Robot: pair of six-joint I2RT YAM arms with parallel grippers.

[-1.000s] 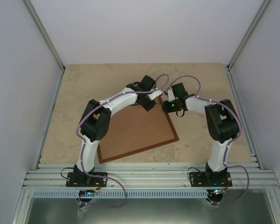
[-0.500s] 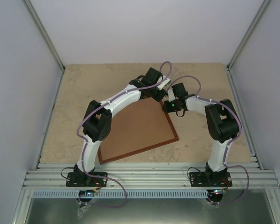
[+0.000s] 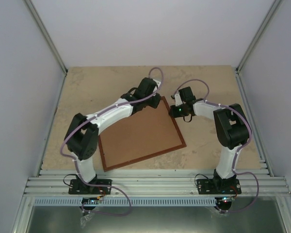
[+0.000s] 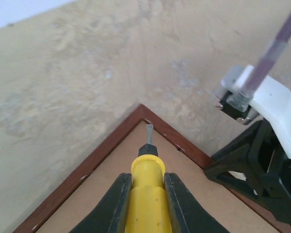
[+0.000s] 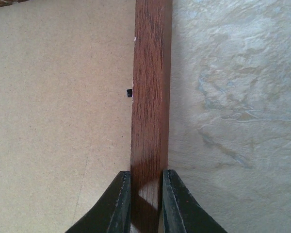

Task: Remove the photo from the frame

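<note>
Top view: the frame (image 3: 140, 138) lies back-up mid-table (image 3: 87, 87), its fibreboard back hiding the photo. The left gripper (image 3: 153, 97) sits at the frame's far corner and the right gripper (image 3: 177, 110) at its right rail. Since a second ago the left elbow has swung toward the near-left corner.

Left wrist: fingers clenched on a yellow screwdriver (image 4: 148, 162), its tip just inside that corner.

Right wrist: jaws clamped on the wooden rail, near a black tab (image 5: 129, 92).

Best practice: keep the blade flat and lever tabs gently while the right grip steadies the frame.
</note>
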